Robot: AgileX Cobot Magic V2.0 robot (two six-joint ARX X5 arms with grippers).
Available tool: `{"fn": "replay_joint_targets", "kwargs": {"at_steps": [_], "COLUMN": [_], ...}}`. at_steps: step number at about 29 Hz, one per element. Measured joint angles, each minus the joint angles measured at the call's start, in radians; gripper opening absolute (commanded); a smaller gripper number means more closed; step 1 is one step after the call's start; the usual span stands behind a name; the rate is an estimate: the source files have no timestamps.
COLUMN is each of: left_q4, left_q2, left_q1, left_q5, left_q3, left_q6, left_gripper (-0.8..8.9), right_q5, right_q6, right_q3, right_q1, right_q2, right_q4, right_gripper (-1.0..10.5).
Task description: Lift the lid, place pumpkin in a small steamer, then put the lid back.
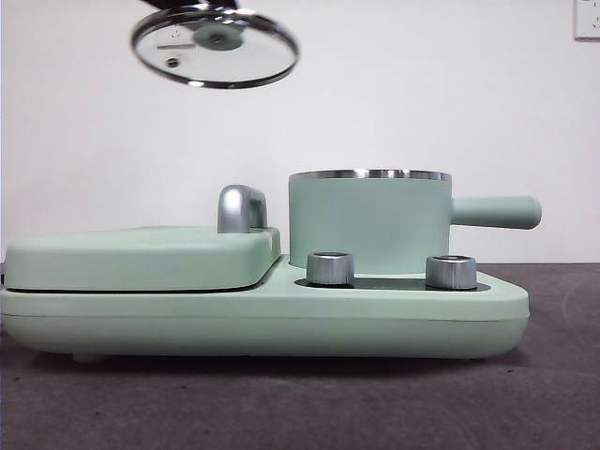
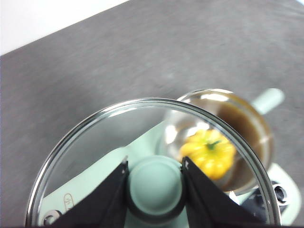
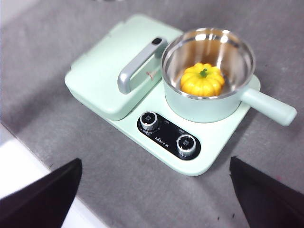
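Note:
My left gripper (image 2: 155, 183) is shut on the mint-green knob of the glass lid (image 2: 85, 147). It holds the lid tilted in the air, high and to the left of the small steamer (image 1: 370, 220) in the front view, where the lid (image 1: 216, 44) hangs at the top. The yellow pumpkin (image 3: 202, 79) sits inside the open steamer (image 3: 209, 76), and also shows through the glass in the left wrist view (image 2: 209, 153). My right gripper (image 3: 154, 199) is open and empty, high above the table in front of the appliance.
The steamer stands on the wide mint-green appliance base (image 1: 281, 319), which has two steel dials (image 1: 330, 268) at the front. A flat griddle cover (image 3: 104, 76) with a steel handle (image 1: 240, 208) lies beside the steamer. The steamer's side handle (image 1: 497, 212) sticks out right. Grey table (image 3: 285, 38) lies all around.

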State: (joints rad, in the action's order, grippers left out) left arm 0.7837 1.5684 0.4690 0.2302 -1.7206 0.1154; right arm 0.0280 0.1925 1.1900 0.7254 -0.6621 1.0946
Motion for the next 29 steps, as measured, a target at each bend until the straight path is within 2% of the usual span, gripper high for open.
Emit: {"fn": "replay_joint_targets", "kwargs": {"at_steps": [4, 9, 17, 29], "left_q4": [-0.022, -0.076, -0.141, -0.274], "left_q2": [0.002, 0.018, 0.117, 0.276], "left_q1": [0.061, 0.13, 0.2, 0.215], "left_q5": [0.0, 0.0, 0.001, 0.0], "left_q3": [0.0, 0.0, -0.001, -0.001], "left_q6": [0.0, 0.0, 0.0, 0.006], "left_gripper": [0.17, 0.17, 0.17, 0.17], "right_q5": [-0.002, -0.002, -0.002, -0.002], "right_q6": [0.013, 0.014, 0.014, 0.018], "right_q3": [-0.097, -0.17, -0.192, -0.192], "right_q1": [0.0, 0.0, 0.0, 0.0], "right_q2": [0.156, 0.257, 0.275, 0.275], "right_q4": [-0.008, -0.01, -0.018, -0.052], "right_gripper": [4.9, 4.9, 4.9, 4.9]}}
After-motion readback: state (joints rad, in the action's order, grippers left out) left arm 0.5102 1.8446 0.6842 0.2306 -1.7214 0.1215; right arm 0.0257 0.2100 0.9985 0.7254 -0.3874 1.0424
